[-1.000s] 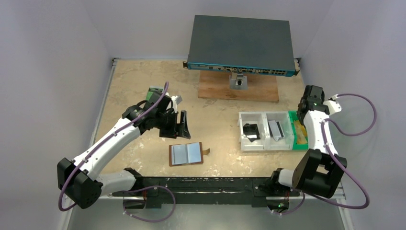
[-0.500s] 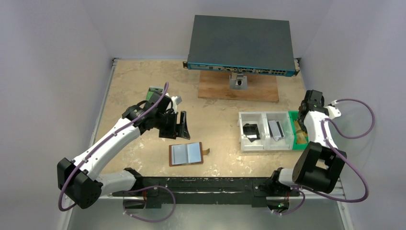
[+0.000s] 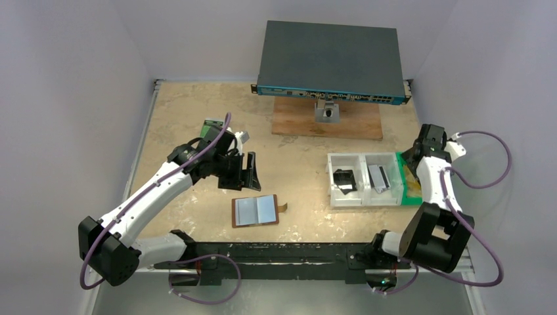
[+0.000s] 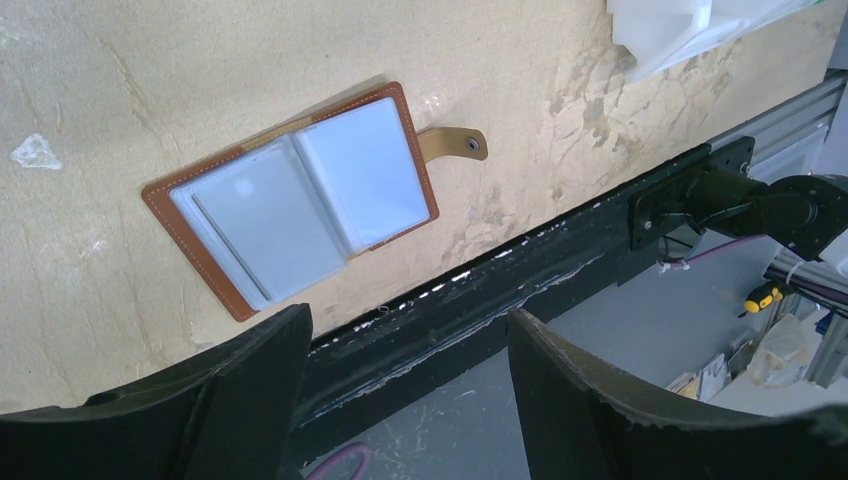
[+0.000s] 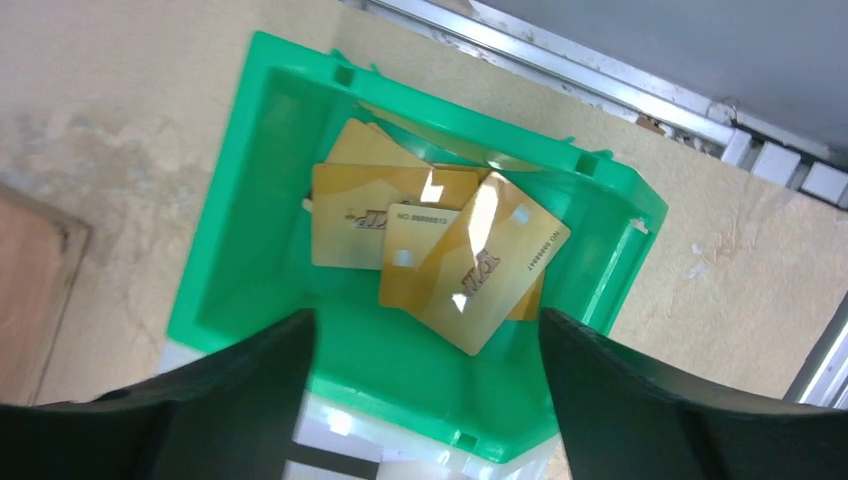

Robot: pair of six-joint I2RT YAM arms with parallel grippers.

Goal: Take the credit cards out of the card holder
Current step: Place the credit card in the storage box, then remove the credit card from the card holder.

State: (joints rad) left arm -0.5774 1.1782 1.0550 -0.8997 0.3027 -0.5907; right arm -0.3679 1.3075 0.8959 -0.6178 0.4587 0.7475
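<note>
Gold cards point(image 5: 470, 262) in bin point(image 5: 238, 250), card holder point(image 4: 290, 200) open

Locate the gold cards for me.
Right wrist view: the gold cards lie in the green bin, above the white bins in the picture, under the open right gripper.

card holder point(image 3: 255, 211) flat on worktop point(image 3: 190, 118), bare surface every side, reachable from above. white bins point(image 3: 363, 157) well right of it. green bin point(image 5: 250, 200) walls ring gold cards point(image 5: 440, 250); only top open, beneath right pincer point(image 5: 425, 325).

Even, bright light, soft shadows; glare flecks the gold cards point(image 5: 470, 270).
</note>
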